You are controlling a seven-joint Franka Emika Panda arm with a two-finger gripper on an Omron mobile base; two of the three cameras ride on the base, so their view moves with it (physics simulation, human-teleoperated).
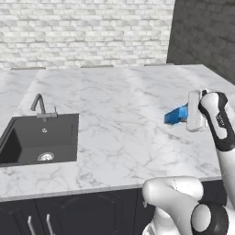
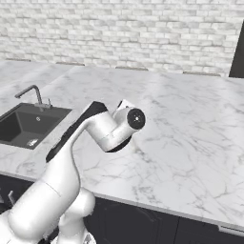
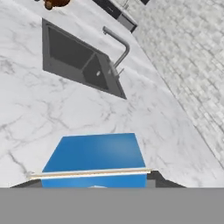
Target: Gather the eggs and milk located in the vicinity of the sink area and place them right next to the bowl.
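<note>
Milk (image 1: 175,115) held tilted in hand (image 1: 187,115) above marble counter (image 1: 119,119)

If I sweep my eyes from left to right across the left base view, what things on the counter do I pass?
sink → faucet → bare marble counter → blue milk carton → gripper

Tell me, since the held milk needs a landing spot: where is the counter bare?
The marble counter is bare from the sink and its faucet across to the right, and back to the brick wall. The milk hangs above the right part, gripped in the jaws.
</note>
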